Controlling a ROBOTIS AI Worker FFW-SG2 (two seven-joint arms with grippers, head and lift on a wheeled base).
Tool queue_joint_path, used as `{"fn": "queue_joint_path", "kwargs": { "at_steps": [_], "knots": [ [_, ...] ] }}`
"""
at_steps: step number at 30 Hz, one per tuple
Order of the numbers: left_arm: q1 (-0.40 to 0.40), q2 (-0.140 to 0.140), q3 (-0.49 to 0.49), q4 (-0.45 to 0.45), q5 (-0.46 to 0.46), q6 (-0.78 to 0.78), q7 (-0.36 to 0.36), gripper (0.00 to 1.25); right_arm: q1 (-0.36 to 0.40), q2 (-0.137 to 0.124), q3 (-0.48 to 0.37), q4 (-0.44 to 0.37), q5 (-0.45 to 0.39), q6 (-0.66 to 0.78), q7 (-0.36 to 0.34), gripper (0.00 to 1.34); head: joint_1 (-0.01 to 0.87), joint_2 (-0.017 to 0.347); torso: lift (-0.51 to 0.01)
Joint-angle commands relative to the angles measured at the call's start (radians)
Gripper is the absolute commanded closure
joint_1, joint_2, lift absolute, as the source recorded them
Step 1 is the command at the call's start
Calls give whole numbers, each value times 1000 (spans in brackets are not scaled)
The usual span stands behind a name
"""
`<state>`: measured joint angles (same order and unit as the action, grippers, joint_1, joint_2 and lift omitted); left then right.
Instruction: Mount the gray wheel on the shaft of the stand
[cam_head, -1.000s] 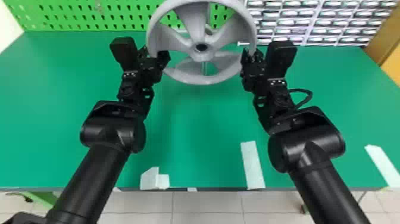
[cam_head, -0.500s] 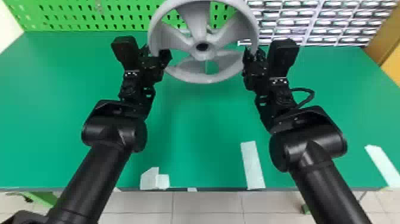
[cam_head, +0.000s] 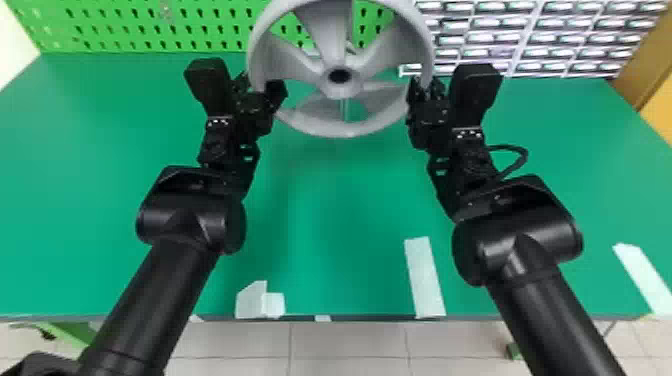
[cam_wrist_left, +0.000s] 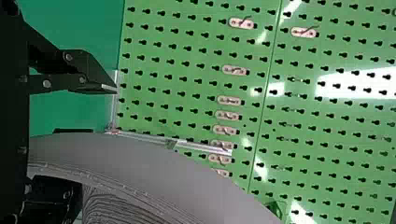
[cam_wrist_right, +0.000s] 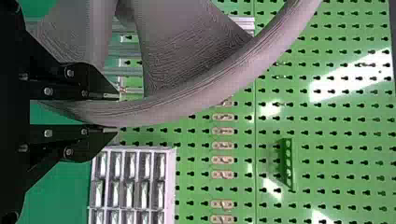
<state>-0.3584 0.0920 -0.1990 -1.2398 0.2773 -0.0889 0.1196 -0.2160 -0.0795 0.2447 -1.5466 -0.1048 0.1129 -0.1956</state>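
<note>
Your right gripper (cam_head: 421, 90) is clamping the gray wheel (cam_head: 327, 32); your left gripper (cam_head: 261, 86) is straddling its rim (cam_head: 340, 129), fingers apart. The head view is cropping the wheel's top.

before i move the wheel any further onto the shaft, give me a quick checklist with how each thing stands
1. Wheel between both grippers: ok
2. Right gripper closed on the rim: ok
3. Left gripper closed on the rim: not ok, one finger stands clear
4. Hub bore in view: ok
5. Bore lined up with shaft: cannot tell
</note>
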Motion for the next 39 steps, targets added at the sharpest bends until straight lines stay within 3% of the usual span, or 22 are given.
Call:
{"fn": "queue_joint_path", "kwargs": {
  "at_steps": [1, 30, 39],
  "knots": [
    [3, 0, 3, 5, -1, 0, 0, 832, 0, 0, -2, 3, 1, 7, -1, 1171, 865, 52, -101],
    [-20, -1, 15, 68, -15, -34, -12, 831, -28, -3, -1, 57, 2, 13, -1, 1171, 865, 52, -101],
    [-25, -35, 46, 91, -47, -69, 2, 831, -31, 7, -2, 71, 14, -4, -1, 1171, 865, 52, -101]
  ]
}}
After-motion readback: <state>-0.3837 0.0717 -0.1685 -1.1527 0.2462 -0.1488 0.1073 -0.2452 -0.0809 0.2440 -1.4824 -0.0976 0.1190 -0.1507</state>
